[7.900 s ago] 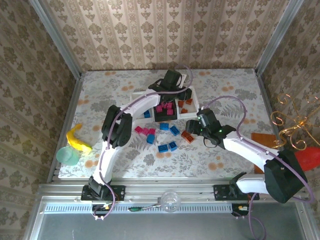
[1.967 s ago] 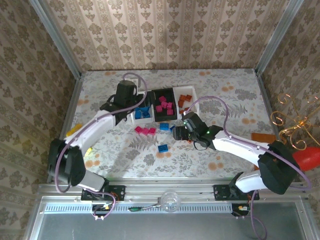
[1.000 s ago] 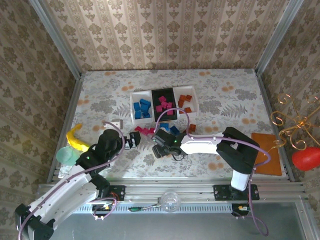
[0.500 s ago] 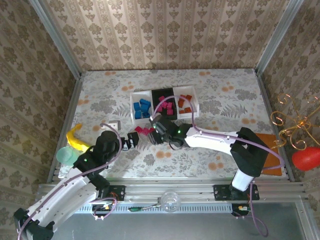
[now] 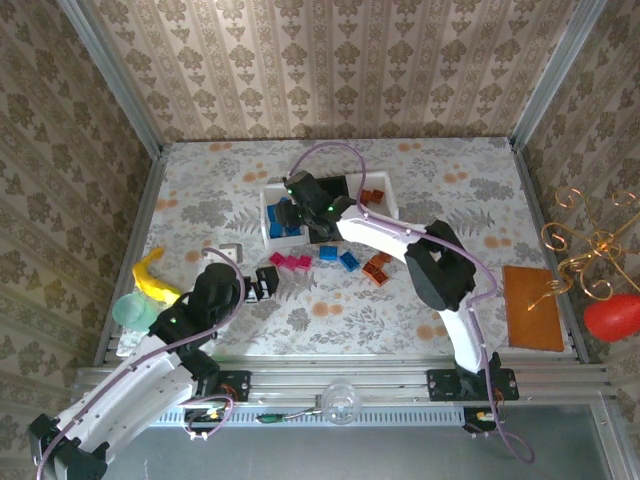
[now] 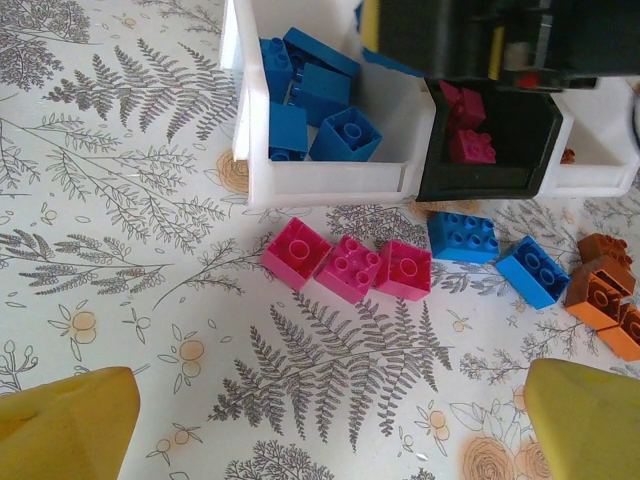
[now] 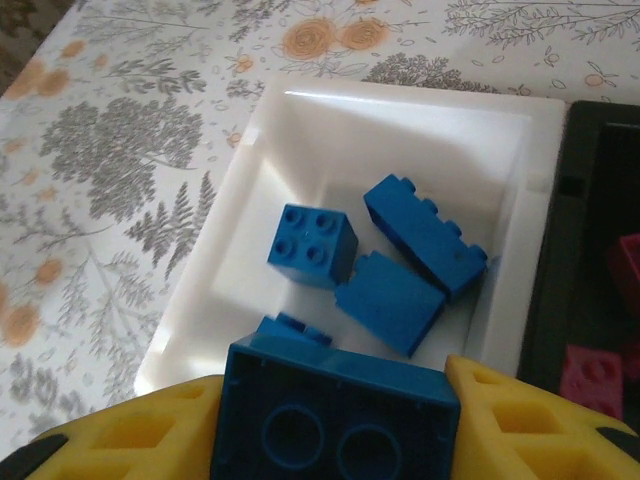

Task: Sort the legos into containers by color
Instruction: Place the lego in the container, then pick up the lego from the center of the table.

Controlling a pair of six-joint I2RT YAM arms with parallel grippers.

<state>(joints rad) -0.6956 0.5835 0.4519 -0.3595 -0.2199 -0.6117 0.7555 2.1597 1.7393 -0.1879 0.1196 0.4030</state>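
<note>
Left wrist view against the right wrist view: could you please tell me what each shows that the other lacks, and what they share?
Left wrist: the open left gripper facing three magenta bricks, two loose blue bricks and orange-brown bricks on the table. Right wrist: the hollow underside of a blue brick, with the right gripper shut on it, above the white tray. Shared: the white tray, its sorted blue bricks, and the black tray beside it.

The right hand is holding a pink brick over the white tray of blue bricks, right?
No, the brick in the right hand is blue, not pink. The right wrist view shows it held over the white tray of blue bricks.
</note>
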